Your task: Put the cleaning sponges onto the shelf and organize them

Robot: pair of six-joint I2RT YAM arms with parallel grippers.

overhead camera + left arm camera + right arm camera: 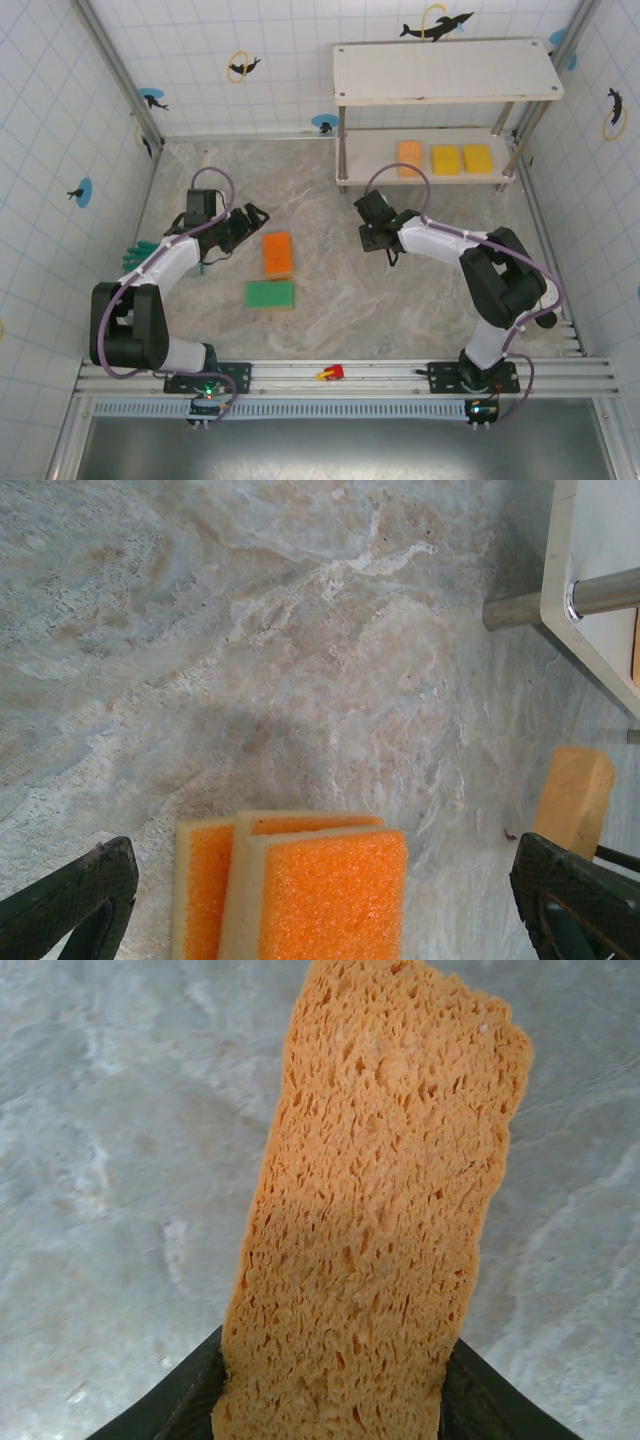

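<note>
Three orange sponges lie stacked on the table, with a green sponge just in front of them. My left gripper stands open to the left of the stack. In the left wrist view the stack sits between the spread fingers. My right gripper is shut on a pale orange sponge, held above the table; that sponge also appears in the left wrist view. The shelf stands at the back right. On its lower board lie one orange sponge and two yellow sponges.
A green rubber glove lies by the left wall beside the left arm. A tiny red object rests on the front rail. Tiled walls close in the marbled table. A shelf leg and a board corner are in the left wrist view.
</note>
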